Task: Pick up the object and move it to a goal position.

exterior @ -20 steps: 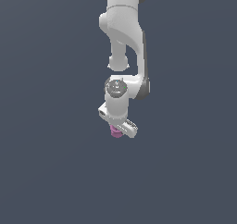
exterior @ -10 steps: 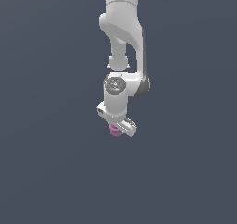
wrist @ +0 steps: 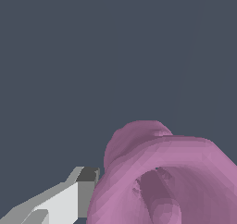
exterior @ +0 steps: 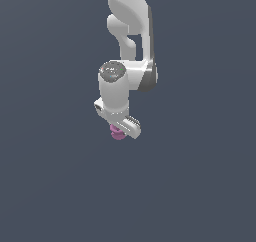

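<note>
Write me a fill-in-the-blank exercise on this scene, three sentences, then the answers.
1. The spool sticking out under the gripper is pink-purple in ____.
2. In the wrist view, the top of the spool is ____ rather than solid.
3. The arm above the gripper is ____ in colour.

Missing words: colour; hollow; white

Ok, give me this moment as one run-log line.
phase: carry | gripper: shut on pink spool | spool: beneath the gripper, hollow top facing the wrist camera | one finger beside it | goal: not visible
</note>
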